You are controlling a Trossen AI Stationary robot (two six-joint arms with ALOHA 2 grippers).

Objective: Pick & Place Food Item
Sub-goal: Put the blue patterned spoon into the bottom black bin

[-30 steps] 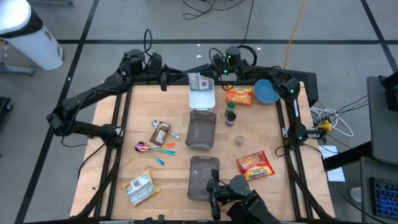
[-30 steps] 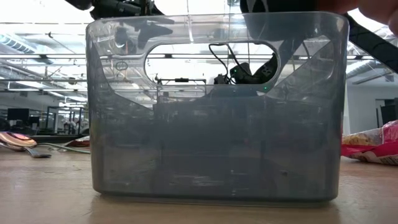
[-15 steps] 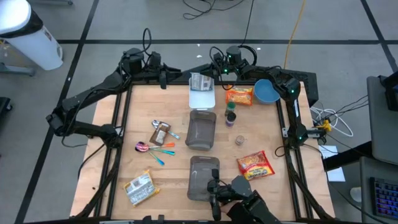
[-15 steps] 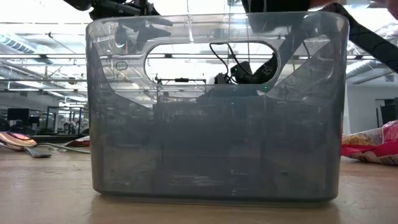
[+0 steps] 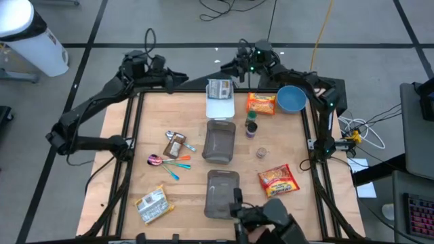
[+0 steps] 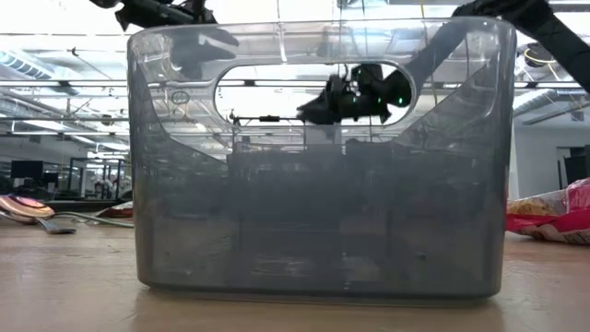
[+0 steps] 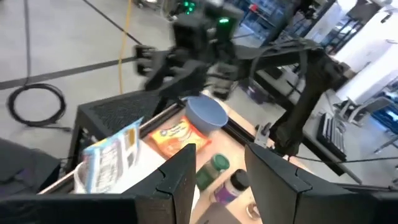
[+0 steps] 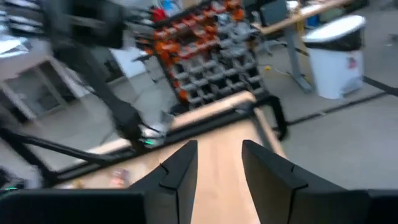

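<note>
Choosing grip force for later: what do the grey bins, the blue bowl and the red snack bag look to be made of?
Grey bins: translucent smoky plastic, glossy; the room shows through in the low view. Blue bowl: probably plastic, an even matte blue. Red snack bag: thin film or foil, crinkled, with printed graphics.

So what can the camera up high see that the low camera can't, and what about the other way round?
Only the high view shows the blue bowl and the second grey bin in the middle of the table. Only the low view looks right through the near bin's cloudy wall and handle hole into the room behind. Both views show that near bin, the red snack bag beside it, and the right claw up in the air.
</note>
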